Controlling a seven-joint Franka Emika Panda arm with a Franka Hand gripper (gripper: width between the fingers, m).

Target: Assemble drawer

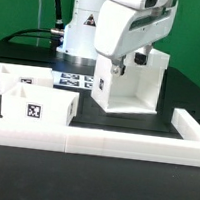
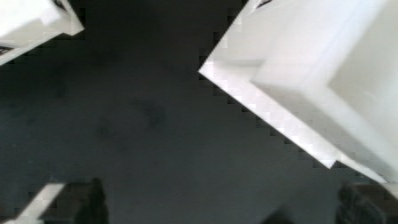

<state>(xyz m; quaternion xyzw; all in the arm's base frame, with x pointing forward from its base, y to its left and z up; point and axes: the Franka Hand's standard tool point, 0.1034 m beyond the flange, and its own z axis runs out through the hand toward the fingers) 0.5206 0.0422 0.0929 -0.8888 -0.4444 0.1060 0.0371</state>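
Observation:
The white boxy drawer housing stands on the black table at the middle right of the exterior view, its open side facing forward. Two white open-top trays with square tags sit at the exterior view's left: one nearer the front, one behind it. My gripper hangs in front of the housing's upper part, apart from it. In the wrist view the housing's edge fills one side and a tray corner shows at another. My dark fingertips stand wide apart with only black table between them.
A long low white rail runs along the front of the table and turns back at the exterior view's right. The marker board lies flat near the robot base, behind the trays.

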